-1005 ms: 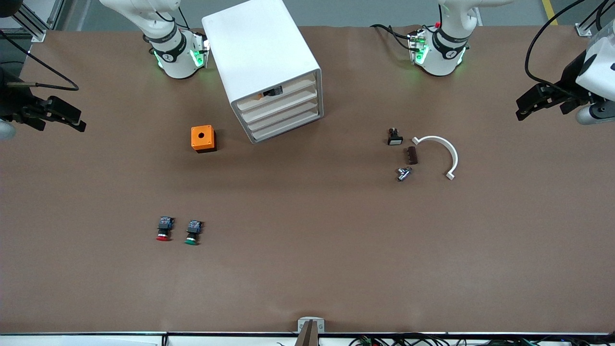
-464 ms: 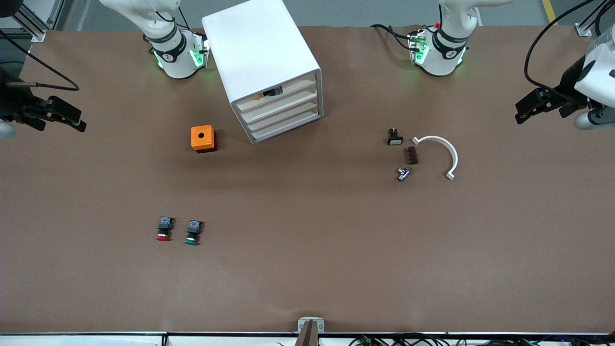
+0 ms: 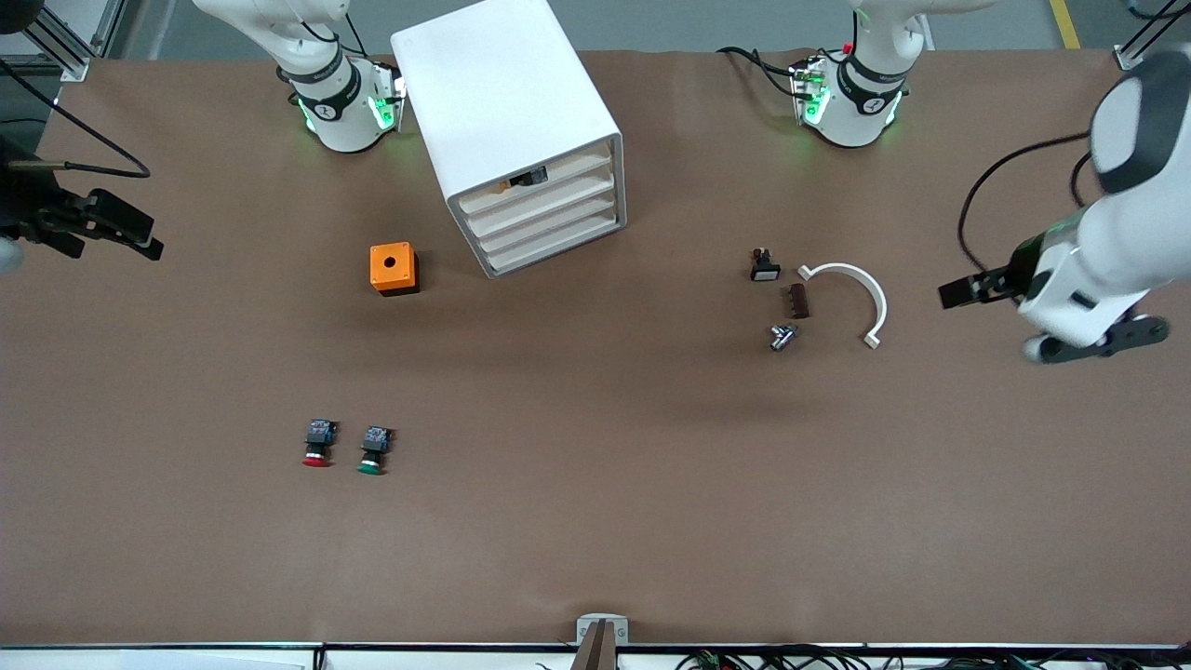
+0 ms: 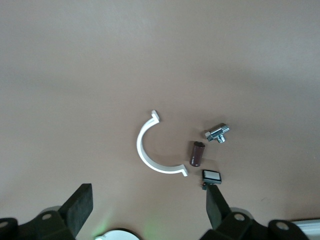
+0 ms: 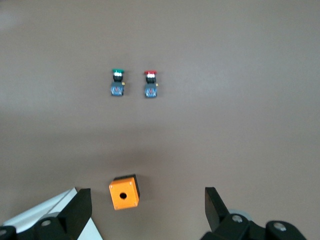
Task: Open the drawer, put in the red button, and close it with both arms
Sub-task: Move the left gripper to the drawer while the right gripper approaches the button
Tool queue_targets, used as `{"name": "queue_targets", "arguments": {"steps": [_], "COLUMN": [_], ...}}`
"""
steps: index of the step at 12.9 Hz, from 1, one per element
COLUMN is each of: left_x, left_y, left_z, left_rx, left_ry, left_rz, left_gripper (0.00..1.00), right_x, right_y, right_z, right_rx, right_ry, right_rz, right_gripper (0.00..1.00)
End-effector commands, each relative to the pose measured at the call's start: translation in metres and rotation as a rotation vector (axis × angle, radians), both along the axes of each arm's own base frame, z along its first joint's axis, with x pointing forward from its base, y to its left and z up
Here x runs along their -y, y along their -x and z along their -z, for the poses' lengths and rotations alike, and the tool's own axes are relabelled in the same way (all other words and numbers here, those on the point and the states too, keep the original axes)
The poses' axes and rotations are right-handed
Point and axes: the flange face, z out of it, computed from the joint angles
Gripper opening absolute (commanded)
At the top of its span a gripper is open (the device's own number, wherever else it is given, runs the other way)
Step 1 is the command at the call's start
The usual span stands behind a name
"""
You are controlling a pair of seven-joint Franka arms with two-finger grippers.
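Observation:
The white cabinet (image 3: 507, 112) stands between the arm bases with all four slim fronts shut. The drawer (image 3: 551, 199) is the second front. The red button (image 3: 316, 446) lies on the table beside the green-capped one (image 3: 373, 450), nearer the front camera than the orange cube (image 3: 394, 268). It also shows in the right wrist view (image 5: 150, 84). My right gripper (image 3: 152, 240) is open and empty over the right arm's end of the table; its wrist view (image 5: 147, 210) shows the jaws wide apart. My left gripper (image 3: 958, 291) is open and empty (image 4: 147, 210) over the table beside the white arc.
A white arc (image 3: 856, 293), a brown cylinder (image 3: 797, 301), a metal fitting (image 3: 782, 336) and a white-capped switch (image 3: 765, 266) lie toward the left arm's end. A black part (image 3: 528, 177) sits at the cabinet's top front. The cabinet's corner shows in the right wrist view (image 5: 62, 205).
My left arm has swung down over the table, bringing its gripper closer to the white arc. My right gripper has shifted very slightly. Nothing on the table has moved.

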Motion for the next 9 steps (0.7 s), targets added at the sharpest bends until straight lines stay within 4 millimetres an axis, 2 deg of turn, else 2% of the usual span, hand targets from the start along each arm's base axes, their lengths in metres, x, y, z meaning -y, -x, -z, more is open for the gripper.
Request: {"name": "queue_targets", "arguments": {"steps": [1, 3, 5, 7, 9], "left_x": [0.045, 0.088, 0.12, 0.159, 0.196], "left_y": [-0.019, -0.017, -0.011, 0.001, 0.014], "left_z": [0.038, 0.073, 0.111, 0.145, 0.169], "left_rx": [-0.052, -0.109, -0.194, -0.276, -0.31], "left_ry": [-0.016, -0.05, -0.061, -0.081, -0.144], "left_rz": [-0.106, -0.22, -0.349, -0.437, -0.538], "left_gripper": [1.0, 1.0, 1.0, 1.0, 1.0], "right_x": [0.002, -0.002, -0.007, -0.015, -0.022], "right_y": [-0.01, -0.016, -0.018, -0.035, -0.056], "right_z": [0.0, 0.004, 0.006, 0.027, 0.068], "right_rx": [0.06, 0.075, 0.079, 0.083, 0.034], "right_ry": [-0.036, -0.041, -0.041, -0.044, -0.054], "right_rz": [0.006, 0.009, 0.0, -0.02, -0.026], "right_gripper": [1.0, 1.0, 1.0, 1.0, 1.0]}}
